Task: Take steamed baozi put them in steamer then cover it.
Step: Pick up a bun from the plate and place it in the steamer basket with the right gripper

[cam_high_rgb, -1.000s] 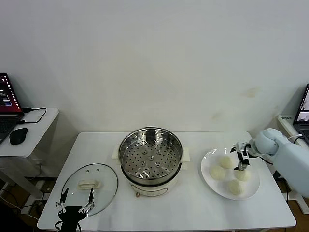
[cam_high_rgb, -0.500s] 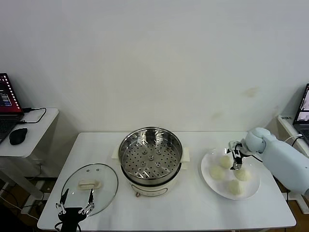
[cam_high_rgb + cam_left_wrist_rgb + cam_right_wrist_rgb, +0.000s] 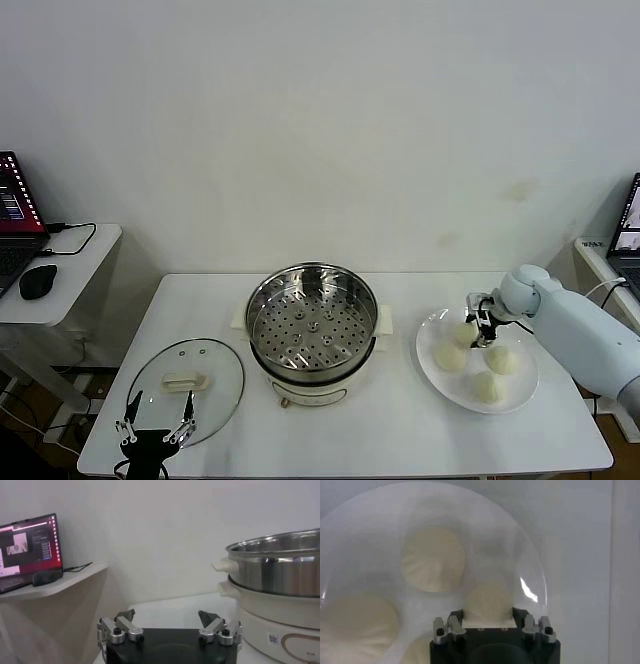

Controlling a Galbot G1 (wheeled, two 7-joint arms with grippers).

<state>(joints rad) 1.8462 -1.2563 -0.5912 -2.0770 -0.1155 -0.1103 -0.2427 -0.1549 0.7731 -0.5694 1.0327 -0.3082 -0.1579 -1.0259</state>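
Listing by view, head first: white surface (image 3: 400, 440) carrying, at centre, the steamer (image 3: 312, 330), uncovered, its perforated tray bare; at 3 o'clock from it a white plate (image 3: 432, 375) with four steamed baozi (image 3: 487, 387); at 8 o'clock a glass lid (image 3: 185, 378) lying flat. Right tool (image 3: 481, 330) sits over the plate's far side at the bun farthest back; left tool (image 3: 157, 418) hangs at the near edge by the lid, idle, prongs spread apart. Side desk with laptop (image 3: 15, 215) and mouse (image 3: 38, 282) at 9 o'clock. Left wrist view: left tool's fingers (image 3: 122, 628) wide apart, nothing between, steamer wall alongside. Right wrist view: right tool's fingers (image 3: 451, 624) clamped on either flank of one bun, pleated neighbours just beside. Handling note, as judgement: the soft dough likely dents, so keep the squeeze light, lift straight up clear of neighbouring buns, carry over the steel rim, and set down on the tray toward one side, leaving room for three more.
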